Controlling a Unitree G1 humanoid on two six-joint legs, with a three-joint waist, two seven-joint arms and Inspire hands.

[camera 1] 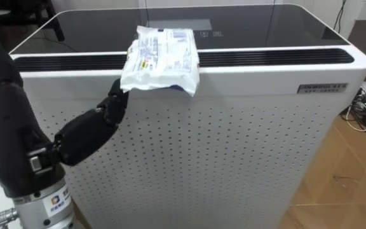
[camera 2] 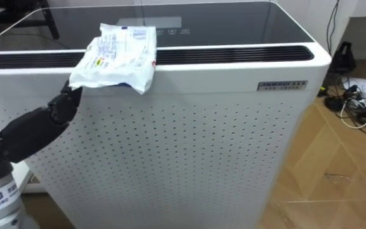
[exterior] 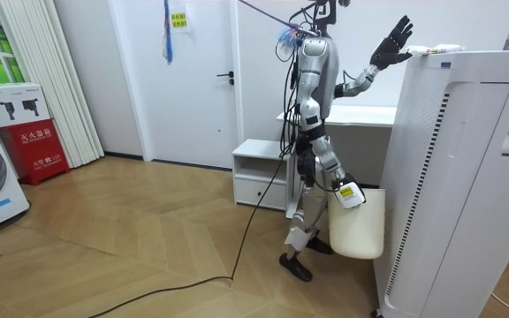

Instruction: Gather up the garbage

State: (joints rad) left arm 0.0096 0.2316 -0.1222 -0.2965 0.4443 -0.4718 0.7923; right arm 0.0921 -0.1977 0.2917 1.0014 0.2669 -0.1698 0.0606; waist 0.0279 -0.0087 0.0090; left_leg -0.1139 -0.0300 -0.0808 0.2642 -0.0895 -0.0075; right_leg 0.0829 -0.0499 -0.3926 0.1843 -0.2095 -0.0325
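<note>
Crinkly plastic pkt (camera 1: 161,58) (flat) atop perforated unit (camera 1: 234,159)

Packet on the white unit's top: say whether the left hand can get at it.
Probably yes: the open left hand is raised right at the overhanging corner of the packet, with nothing between them.

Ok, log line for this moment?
left hand: raised, open, at packet lower corner | packet: on appliance top front edge, not lifted | right hand: low by white bin
</note>
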